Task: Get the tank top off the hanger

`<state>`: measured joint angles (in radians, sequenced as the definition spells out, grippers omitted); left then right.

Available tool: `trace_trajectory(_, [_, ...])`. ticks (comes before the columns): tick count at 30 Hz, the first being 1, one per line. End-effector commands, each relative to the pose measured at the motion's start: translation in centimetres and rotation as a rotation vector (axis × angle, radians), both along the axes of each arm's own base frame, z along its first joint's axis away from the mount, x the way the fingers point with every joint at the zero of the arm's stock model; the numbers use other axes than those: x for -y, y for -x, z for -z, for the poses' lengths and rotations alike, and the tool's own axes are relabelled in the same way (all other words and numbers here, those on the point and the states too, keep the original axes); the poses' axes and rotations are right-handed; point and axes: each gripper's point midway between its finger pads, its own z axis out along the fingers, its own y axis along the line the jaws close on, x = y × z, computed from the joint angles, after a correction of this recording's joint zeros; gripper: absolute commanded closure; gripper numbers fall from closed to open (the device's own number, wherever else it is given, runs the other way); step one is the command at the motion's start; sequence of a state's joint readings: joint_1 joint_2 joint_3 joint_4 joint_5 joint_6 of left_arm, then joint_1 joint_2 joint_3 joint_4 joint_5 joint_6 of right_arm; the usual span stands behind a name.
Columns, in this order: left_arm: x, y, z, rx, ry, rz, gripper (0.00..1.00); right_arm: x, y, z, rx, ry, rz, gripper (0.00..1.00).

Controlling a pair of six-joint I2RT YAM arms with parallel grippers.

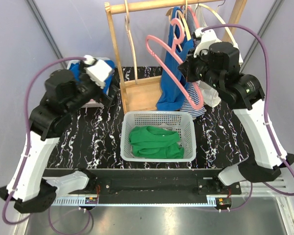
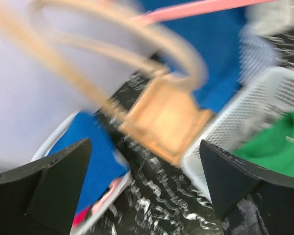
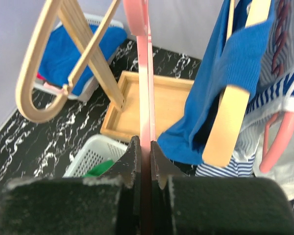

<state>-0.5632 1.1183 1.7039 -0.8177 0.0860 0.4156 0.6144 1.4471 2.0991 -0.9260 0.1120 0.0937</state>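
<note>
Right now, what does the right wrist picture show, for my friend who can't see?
The right gripper is shut on a pink hanger. A blue tank top hangs to its right; a white basket sits lower left.

Left fingers (image 2: 54,186) apparently wide apart, right fingers (image 3: 131,169) pinched.

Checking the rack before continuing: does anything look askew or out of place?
Yes. The pink hanger slants out from the rack, clamped in the right pincer, and the blue top hangs bunched over one arm of a wooden hanger. Nothing looks spilled or damaged.
</note>
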Motion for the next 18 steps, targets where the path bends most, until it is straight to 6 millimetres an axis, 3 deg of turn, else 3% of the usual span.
trace_trajectory(1, [-4.4, -1.7, -3.5, 0.105, 0.201, -0.215, 0.01, 0.4, -1.4, -5.9, 0.169, -0.116, 0.067, 1.00])
trace_trajectory(5, [-6.2, -2.0, -3.8, 0.120, 0.234, -0.316, 0.01, -1.2, -3.8, -5.6, 0.179, -0.117, 0.070, 1.00])
trace_trajectory(10, [-9.5, -4.6, -2.6, 0.081, 0.207, -0.549, 0.01, -2.9, -5.7, -6.6, 0.202, -0.127, 0.052, 1.00])
trace_trajectory(14, [-9.9, -5.7, -1.0, 0.025, 0.210, -0.580, 0.01, -4.2, -7.9, -6.6, 0.214, -0.126, 0.061, 1.00])
trace_trajectory(18, [-8.7, -5.8, 0.3, -0.033, 0.255, -0.509, 0.01, -5.1, -9.3, -6.7, 0.233, -0.124, 0.060, 1.00])
